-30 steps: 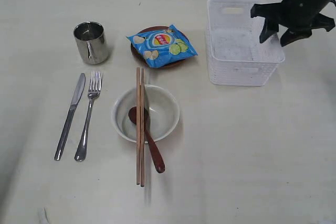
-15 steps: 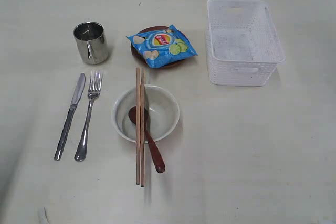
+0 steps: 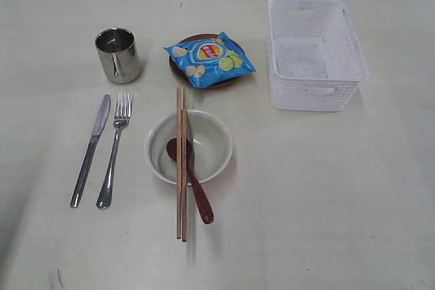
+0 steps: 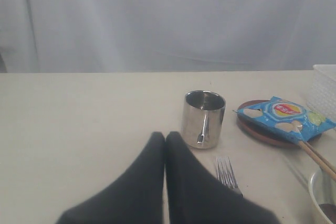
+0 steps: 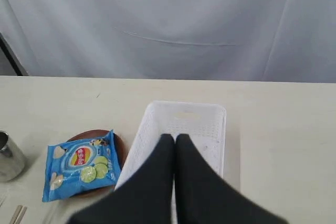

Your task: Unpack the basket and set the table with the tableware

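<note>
Noting pale wooden chopsticks (image 3: 181,163) lying across cream round bowl (image 3: 212,142) nearest the cream-white tabletop's (image 3: 326,195) front edge, reddish-brown wooden spoon (image 3: 194,185) leaning in the bowl.
Seeing steel knife (image 3: 90,150) and steel fork (image 3: 113,152) lying side by side toward left edge.
Finding shiny steel cup (image 3: 118,54) standing farther back, blue chips bag (image 3: 209,58) sitting on brown round plate (image 4: 260,132), white lattice plastic basket (image 3: 316,92) standing toward far right corner.
Recording left black gripper (image 4: 165,136) and right black gripper (image 5: 175,137) both clenching, jaws pressing together.

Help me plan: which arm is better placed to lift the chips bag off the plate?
Left, probably: the chips bag on the plate lies just left of middle; the right gripper faces the basket.
</note>
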